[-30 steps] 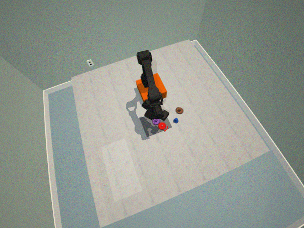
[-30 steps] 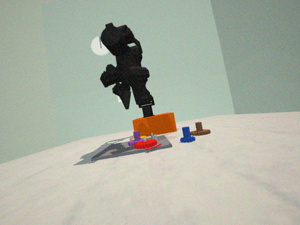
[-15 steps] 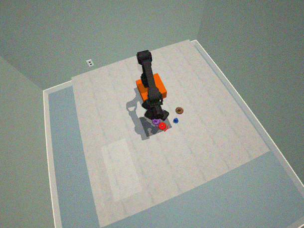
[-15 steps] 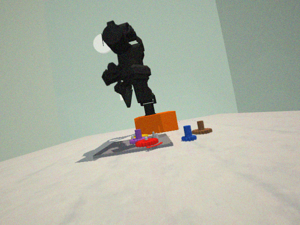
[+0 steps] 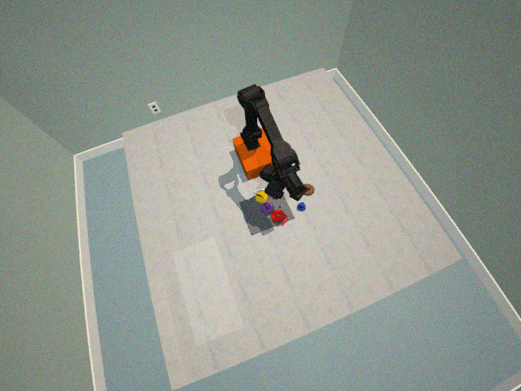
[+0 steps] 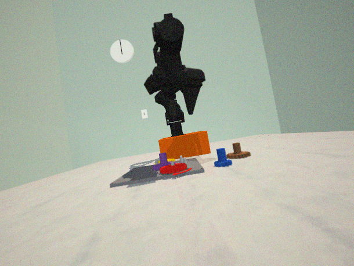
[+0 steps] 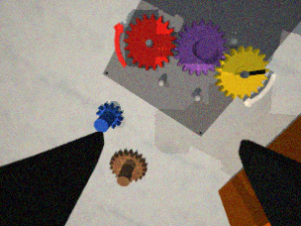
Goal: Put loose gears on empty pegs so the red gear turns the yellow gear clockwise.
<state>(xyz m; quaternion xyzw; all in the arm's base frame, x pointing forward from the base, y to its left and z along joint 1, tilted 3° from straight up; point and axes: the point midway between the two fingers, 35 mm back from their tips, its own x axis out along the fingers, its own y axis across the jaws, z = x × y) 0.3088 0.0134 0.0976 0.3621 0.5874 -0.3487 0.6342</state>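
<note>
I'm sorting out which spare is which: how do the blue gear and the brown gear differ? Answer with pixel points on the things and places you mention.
The blue gear (image 5: 301, 207) (image 6: 223, 163) (image 7: 116, 113) is narrower across its teeth; the brown gear (image 5: 308, 189) (image 6: 245, 154) (image 7: 137, 161) is wider. The blue gear stands nearer the grey board (image 5: 256, 226) (image 6: 188, 174) (image 7: 185, 119) than the brown gear. Both stand on the table, stems up.

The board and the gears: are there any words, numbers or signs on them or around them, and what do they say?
No readable words, letters or numbers.
Red arrow: a sign beside the red gear.
White arrow: a sign beside the yellow gear.
Wall clock: no numbers I can read.
</note>
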